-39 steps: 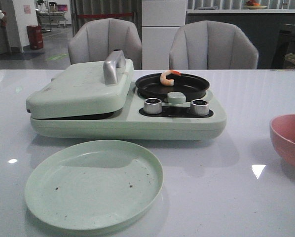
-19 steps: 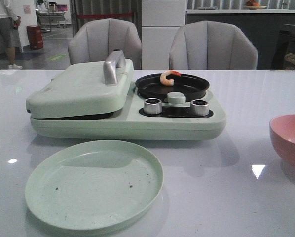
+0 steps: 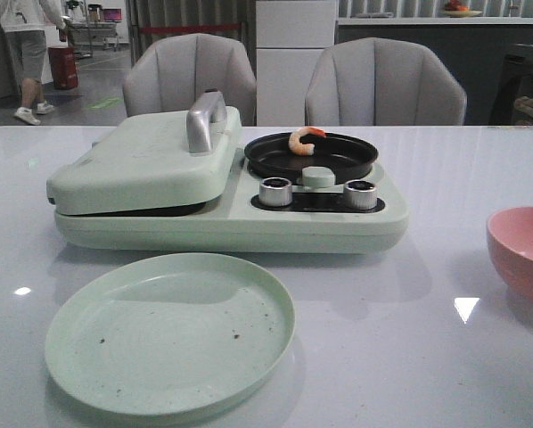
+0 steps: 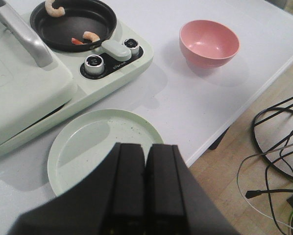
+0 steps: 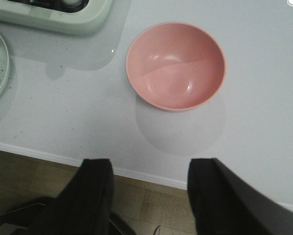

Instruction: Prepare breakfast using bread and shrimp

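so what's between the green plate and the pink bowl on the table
Nothing: in the left wrist view only bare white table lies between the green plate and the pink bowl.

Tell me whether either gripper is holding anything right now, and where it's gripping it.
Nothing is held. The left gripper is shut on nothing, above the green plate. The right gripper is open and empty, near the pink bowl.

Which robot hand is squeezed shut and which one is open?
The left tool is shut, its fingers pressed together above the green plate. The right tool is open, near the pink bowl.
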